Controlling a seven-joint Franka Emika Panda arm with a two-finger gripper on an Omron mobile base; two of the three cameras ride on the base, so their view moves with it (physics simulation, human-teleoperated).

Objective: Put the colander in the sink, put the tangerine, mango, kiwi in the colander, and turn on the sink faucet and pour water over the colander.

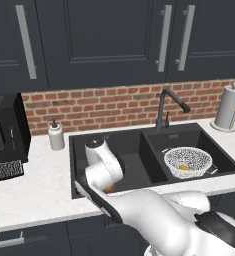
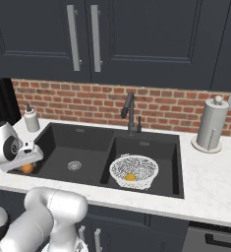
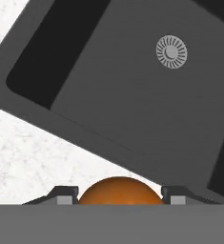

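A: Where's the colander (image 1: 187,162)?

B: Already in the right basin of the sink (image 1: 121,138). One yellow-orange fruit sits in it, looks like the mango (image 2: 130,177).

A: And your gripper (image 3: 119,200)?

B: You've got it closed partway on the tangerine (image 3: 119,191), deep orange, one finger each side of it. It hangs over the front left corner of the sink, at the edge of the left basin and the counter (image 1: 34,190).

A: So which step?

B: Fruit loading, I'd say. Colander's placed, mango's in, tangerine is in hand and not yet delivered. Kiwi not spotted. There's a small thing at the right edge of the right base view, too cut off to call.

A: Next move?

B: You need to carry the tangerine right, across the divider, over the colander. Drop low enough that it doesn't bounce out, then open. Mind the colander rim and the mango already inside.

A: Faucet (image 2: 130,114)?

B: Behind the divider, spout angled toward the right basin. No stream visible, so that step is still to do. You'll want the lever after the kiwi goes in.
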